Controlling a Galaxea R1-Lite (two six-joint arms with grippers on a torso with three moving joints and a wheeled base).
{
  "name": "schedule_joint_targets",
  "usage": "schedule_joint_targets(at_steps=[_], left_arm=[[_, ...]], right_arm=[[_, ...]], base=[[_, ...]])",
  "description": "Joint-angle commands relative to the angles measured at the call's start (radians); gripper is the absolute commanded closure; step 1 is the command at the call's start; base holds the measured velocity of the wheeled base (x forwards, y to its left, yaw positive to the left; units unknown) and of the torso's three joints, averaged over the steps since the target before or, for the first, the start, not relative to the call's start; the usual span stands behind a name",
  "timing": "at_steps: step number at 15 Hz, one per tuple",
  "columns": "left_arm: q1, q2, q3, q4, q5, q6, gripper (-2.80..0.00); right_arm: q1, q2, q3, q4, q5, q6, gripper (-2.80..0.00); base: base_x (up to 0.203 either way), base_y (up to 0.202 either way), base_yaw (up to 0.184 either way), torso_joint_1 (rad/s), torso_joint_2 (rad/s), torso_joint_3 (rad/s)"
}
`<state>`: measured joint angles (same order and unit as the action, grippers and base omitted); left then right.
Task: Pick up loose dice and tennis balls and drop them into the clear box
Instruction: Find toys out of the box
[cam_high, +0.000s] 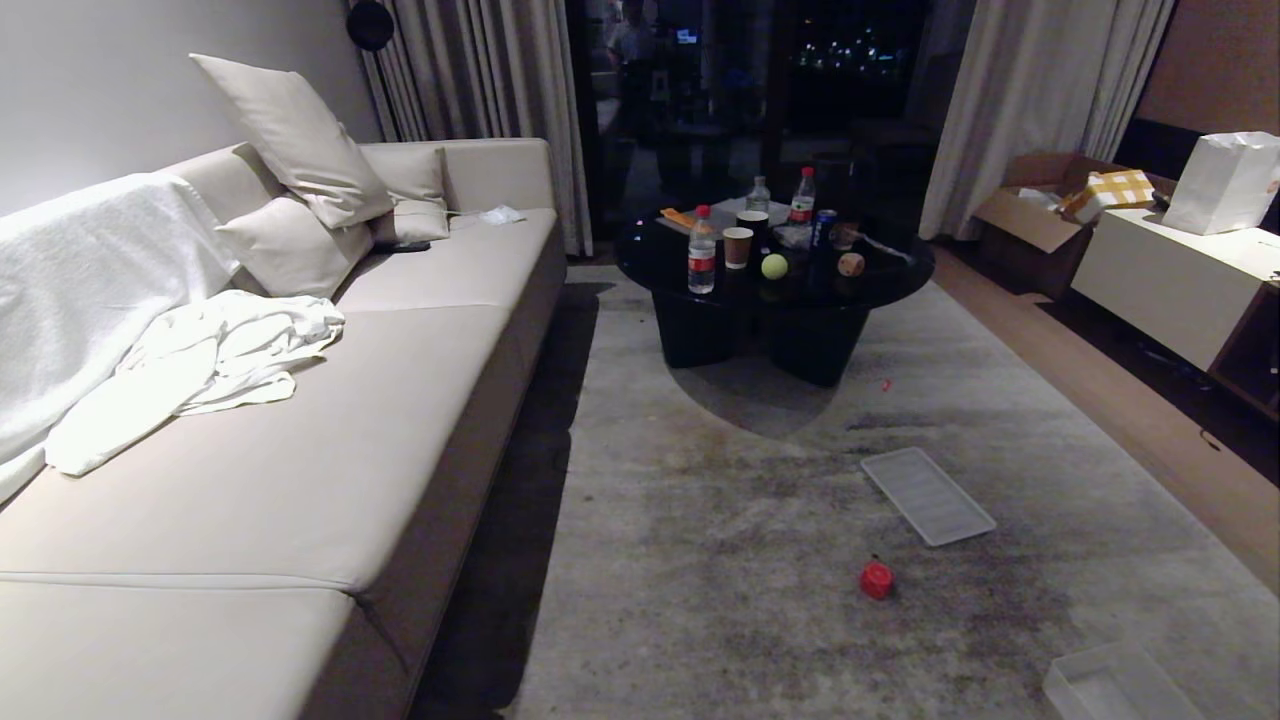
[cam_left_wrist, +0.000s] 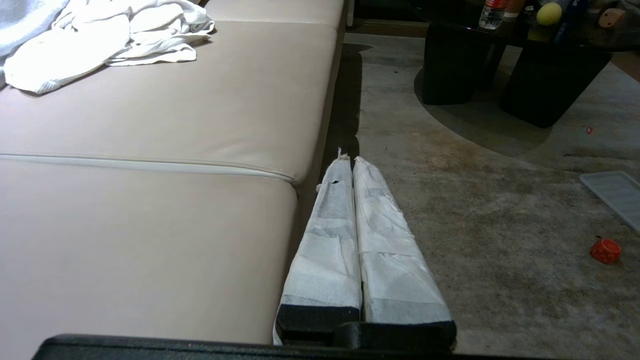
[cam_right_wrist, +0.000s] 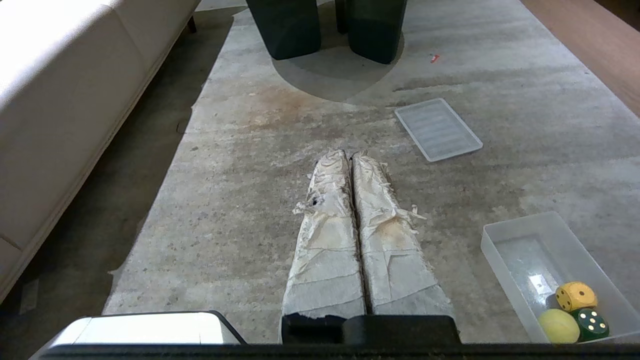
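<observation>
Head view: red die (cam_high: 876, 580) on the rug (cam_high: 720, 560) near the white ribbed panel (cam_high: 927, 495); tennis ball (cam_high: 774, 266) and tan die (cam_high: 851, 264) on the black table (cam_high: 700, 330).

Left wrist view: left gripper (cam_left_wrist: 348, 159), fingers pressed together, empty, beside the sofa (cam_left_wrist: 150, 200).

Right wrist view: right gripper (cam_right_wrist: 351, 155), fingers together, empty; clear box (cam_right_wrist: 520, 235) holds a yellow die (cam_right_wrist: 576, 296), green die (cam_right_wrist: 592, 322) and second tennis ball (cam_right_wrist: 558, 326).
</observation>
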<state>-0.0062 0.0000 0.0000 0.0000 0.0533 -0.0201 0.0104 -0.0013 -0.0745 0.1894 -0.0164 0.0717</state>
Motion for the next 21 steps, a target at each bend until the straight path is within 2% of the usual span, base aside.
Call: schedule_joint_targets(at_steps=[1, 3, 11, 21], left_arm=[[0.000, 0.002, 0.002, 0.000, 0.000, 0.007, 0.00], [0.000, 0.002, 0.002, 0.000, -0.015, 0.028, 0.00], [0.000, 0.002, 0.002, 0.000, -0.015, 0.023, 0.00], [0.000, 0.002, 0.002, 0.000, -0.013, 0.020, 0.00]], right_arm=[[0.000, 0.001, 0.001, 0.001, 0.000, 0.000, 0.00], [0.000, 0.001, 0.001, 0.001, 0.000, 0.000, 0.00], [0.000, 0.001, 0.001, 0.001, 0.000, 0.000, 0.00], [0.000, 0.001, -0.001, 0.001, 0.000, 0.000, 0.00]], base=[[0.000, 0.000, 0.000, 0.000, 0.00, 0.000], [0.000, 0.000, 0.000, 0.000, 0.00, 0.000], [0.011, 0.000, 0.000, 0.001, 0.00, 0.001], [0.182, 0.000, 0.000, 0.004, 0.00, 0.001]])
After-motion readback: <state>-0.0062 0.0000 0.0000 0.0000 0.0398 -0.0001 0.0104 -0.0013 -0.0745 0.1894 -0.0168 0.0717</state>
